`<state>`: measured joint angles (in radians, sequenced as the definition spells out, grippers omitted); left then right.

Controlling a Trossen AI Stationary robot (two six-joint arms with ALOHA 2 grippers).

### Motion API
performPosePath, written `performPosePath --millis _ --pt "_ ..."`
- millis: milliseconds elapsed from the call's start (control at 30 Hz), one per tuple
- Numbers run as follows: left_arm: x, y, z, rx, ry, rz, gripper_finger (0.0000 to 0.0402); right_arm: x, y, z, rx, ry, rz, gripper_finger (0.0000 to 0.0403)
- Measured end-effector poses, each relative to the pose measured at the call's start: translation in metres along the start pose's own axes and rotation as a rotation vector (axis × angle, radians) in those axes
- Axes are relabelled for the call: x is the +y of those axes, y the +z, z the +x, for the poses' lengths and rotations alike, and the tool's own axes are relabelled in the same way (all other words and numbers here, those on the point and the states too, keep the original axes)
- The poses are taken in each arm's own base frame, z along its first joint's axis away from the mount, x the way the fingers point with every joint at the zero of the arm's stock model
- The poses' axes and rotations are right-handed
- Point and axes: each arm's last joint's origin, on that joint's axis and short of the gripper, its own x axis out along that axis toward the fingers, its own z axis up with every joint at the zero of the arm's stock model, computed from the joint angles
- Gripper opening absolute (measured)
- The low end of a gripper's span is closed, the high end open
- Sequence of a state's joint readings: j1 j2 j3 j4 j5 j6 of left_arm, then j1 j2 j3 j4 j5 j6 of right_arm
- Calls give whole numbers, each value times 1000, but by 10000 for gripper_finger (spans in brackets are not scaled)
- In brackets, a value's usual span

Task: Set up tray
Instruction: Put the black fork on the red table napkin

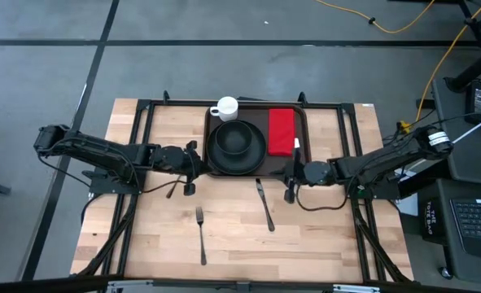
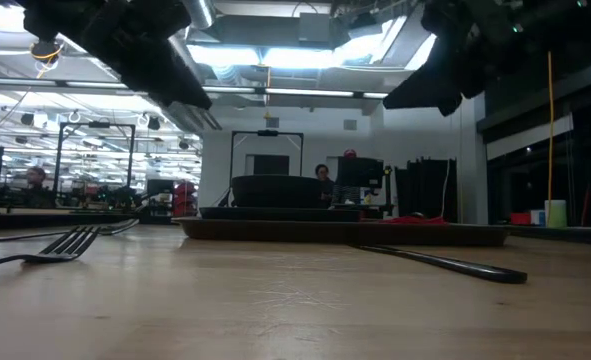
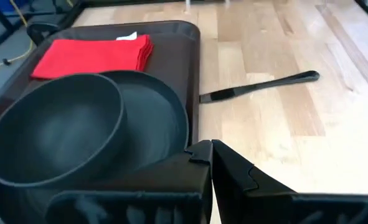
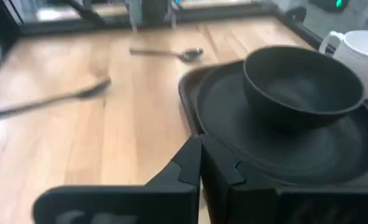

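The dark brown tray (image 1: pixel 258 114) lies at the table's far middle. On it are a black plate (image 1: pixel 237 155) with a black bowl (image 1: pixel 235 137) on top, a white mug (image 1: pixel 225 107) in the far left corner and a folded red napkin (image 1: pixel 282 130) on the right. My left gripper (image 1: pixel 193 166) is shut just off the tray's left near corner (image 3: pixel 193 93). My right gripper (image 1: pixel 290 176) is shut at the tray's right near corner (image 4: pixel 187 87). Both hang above the wood and touch nothing.
A knife (image 1: pixel 264 203) lies on the bare wood just in front of the tray. A fork (image 1: pixel 201 234) lies nearer the front edge, and a spoon (image 4: pixel 171 53) lies under the left arm. The near half of the table is open wood.
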<state>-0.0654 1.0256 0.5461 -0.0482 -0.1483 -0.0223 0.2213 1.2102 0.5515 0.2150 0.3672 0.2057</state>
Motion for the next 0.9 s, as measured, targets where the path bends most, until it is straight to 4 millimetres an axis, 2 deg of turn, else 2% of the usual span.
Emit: performPosePath --millis 167,433,633,767,900 --pt "-12 -5 -1 45 -76 -12 2 -3 -14 0 -26 6 9 12" --pt "-38 -17 -9 139 -82 -53 1 -5 -14 1 -20 -9 -16 13" --pt "-49 -20 -13 154 -127 -79 10 -5 -15 1 -19 -11 -20 13" --pt "-52 -20 -14 157 -135 -110 26 -5 -15 1 -19 -11 -20 13" --pt "-54 -21 -15 164 -147 -125 59 -5 -15 1 -19 -11 -15 13"
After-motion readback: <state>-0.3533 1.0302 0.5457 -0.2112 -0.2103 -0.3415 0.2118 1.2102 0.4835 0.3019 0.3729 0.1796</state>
